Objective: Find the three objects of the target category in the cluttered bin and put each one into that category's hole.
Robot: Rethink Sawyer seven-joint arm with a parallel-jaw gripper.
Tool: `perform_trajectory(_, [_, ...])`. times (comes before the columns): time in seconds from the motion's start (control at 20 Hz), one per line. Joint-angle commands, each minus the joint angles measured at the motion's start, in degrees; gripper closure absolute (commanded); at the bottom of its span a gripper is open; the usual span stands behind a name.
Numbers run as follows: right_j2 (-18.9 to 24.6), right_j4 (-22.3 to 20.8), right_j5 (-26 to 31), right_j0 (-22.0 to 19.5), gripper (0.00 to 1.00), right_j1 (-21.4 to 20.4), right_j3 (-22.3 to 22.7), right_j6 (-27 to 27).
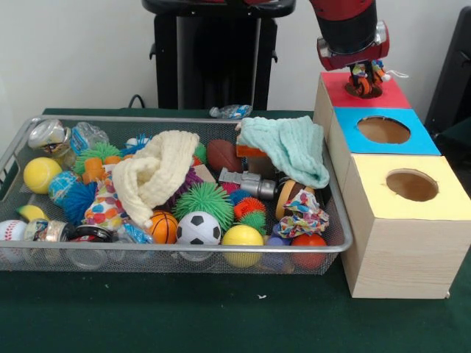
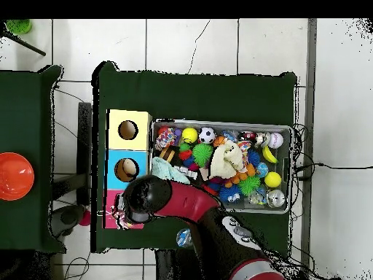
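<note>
My gripper (image 1: 364, 79) hangs just above the hole (image 1: 366, 91) in the red-topped box (image 1: 396, 94), shut on a small multicoloured object (image 1: 360, 76) with orange and white parts. What the object is cannot be made out. In the overhead view the arm's head (image 2: 142, 198) covers the gripper and most of the red box (image 2: 113, 220). The wire bin (image 1: 184, 251) to the left of the boxes holds mixed toys, among them a similar patterned fabric piece (image 1: 304, 215).
A blue-topped box (image 1: 352, 121) and a yellow-topped box (image 1: 445, 200) stand in line with the red one. In the bin lie a cream knitted cloth (image 1: 158, 173), a teal cloth (image 1: 291, 147), a green spiky ball (image 1: 204, 201) and a soccer ball (image 1: 198, 229). A crumpled bottle (image 1: 232, 112) lies behind the bin.
</note>
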Motion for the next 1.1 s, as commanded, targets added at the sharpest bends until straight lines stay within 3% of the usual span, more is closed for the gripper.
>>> perform_trajectory(0.05, [1.21,1.77,-3.24,-0.18,1.0,1.78,0.6,8.53])
perform_trajectory(0.65, [1.0,2.11,-3.39,0.03,1.0,1.52,0.98,9.24])
perform_trajectory(0.7, [1.01,2.11,-3.44,0.04,0.0,1.51,1.0,9.25])
perform_trajectory(0.9, [0.76,-0.8,-5.69,0.3,0.0,1.77,-0.65,6.88])
perform_trajectory(1.1, [1.45,0.09,-6.14,-0.19,0.0,1.54,-0.41,7.11])
